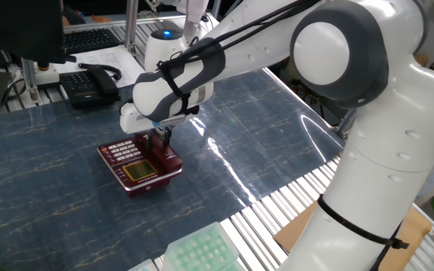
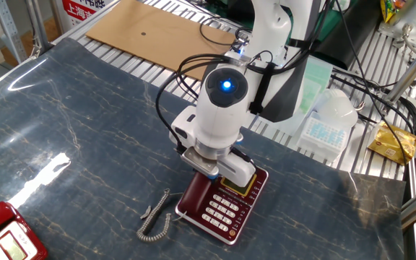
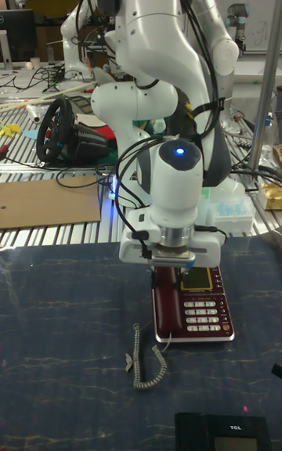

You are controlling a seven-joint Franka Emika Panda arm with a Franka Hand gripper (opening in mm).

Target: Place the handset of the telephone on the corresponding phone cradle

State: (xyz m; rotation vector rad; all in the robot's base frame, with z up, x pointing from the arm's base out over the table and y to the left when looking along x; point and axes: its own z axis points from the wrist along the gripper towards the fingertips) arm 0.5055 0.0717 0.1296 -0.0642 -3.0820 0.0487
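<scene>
1. Hovering low over the phone (image 1: 139,165), the gripper (image 1: 160,138) is sitting directly above the cradle (image 3: 165,308) side of the base; in the tall fixed view its fingers reach down below the gripper body, but whether they are clamped on the handset (image 1: 169,153) cannot be told.
2. The handset appears to be lying along the cradle strip, on the base's right edge in one fixed view, with the gripper over it.
3. The grey cord (image 2: 155,217) is trailing loose on the table (image 2: 63,130), just beside the base's near-left corner in the other fixed view.
4. Doing this step well likely means keeping the handset parallel to the strip, so both ends are seating together.
5. Pressing straight down, then opening fully before rising, should keep the handset from being dragged out.
6. The cord is probably best left slack and clear of the recess.
</scene>
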